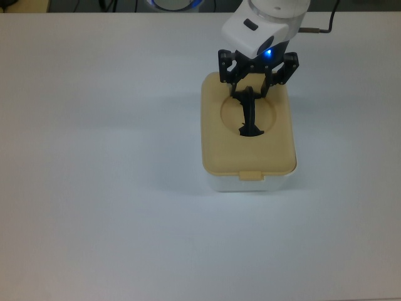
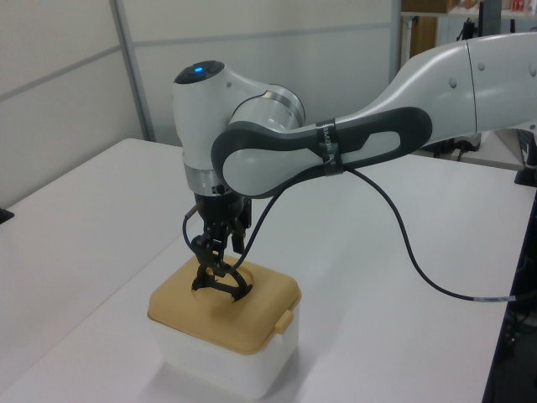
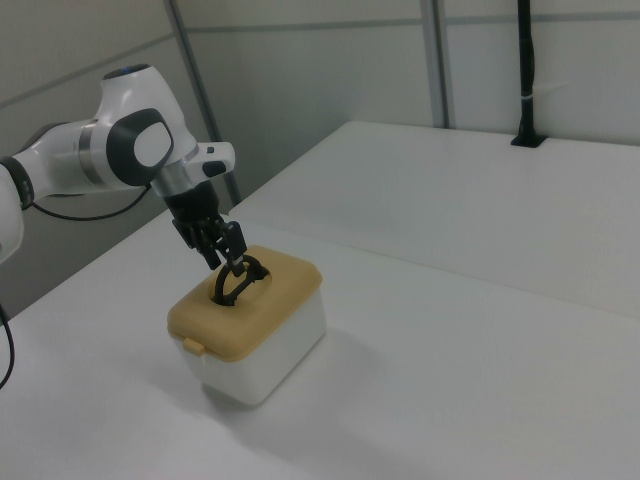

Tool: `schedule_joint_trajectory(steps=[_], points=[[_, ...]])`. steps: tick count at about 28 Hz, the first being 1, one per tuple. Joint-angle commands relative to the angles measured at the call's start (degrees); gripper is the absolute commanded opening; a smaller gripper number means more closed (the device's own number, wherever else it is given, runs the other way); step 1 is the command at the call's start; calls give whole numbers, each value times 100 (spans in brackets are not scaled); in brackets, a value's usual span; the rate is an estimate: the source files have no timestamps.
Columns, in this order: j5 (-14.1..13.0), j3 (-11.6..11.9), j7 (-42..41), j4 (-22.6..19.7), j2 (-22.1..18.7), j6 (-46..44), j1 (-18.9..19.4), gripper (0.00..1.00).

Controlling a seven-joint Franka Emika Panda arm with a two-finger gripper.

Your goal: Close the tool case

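The arm sweeps in from the left view's right, elbow bent, and its wrist points straight down over the table, blue light glowing on top. Below it sits the case, lid flat on the white box, near the far edge of the table in the top view and toward the top view's right. The gripper hangs just above the lid's far end, fingers spread wide either side of the upright black handle in the round recess, gripping nothing.
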State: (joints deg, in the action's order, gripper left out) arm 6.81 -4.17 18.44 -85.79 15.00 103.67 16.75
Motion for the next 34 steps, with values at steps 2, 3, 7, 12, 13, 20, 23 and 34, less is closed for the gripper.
schedule_joint_trajectory(steps=[2,3,7,12,13,20,23,34], points=[[83,92,-121,1,-313,-391,-84,100],[75,92,-130,1,-366,-435,-119,100],[4,92,-192,1,-577,-698,-330,100],[-92,92,-429,-17,-894,-1068,-628,100],[-162,92,-446,-17,-929,-1085,-699,100],[-374,101,-858,-174,-1368,-1313,-1200,100],[-487,101,-1149,-341,-1631,-1376,-1384,100],[-734,110,-1299,-526,-1984,-1384,-1894,100]])
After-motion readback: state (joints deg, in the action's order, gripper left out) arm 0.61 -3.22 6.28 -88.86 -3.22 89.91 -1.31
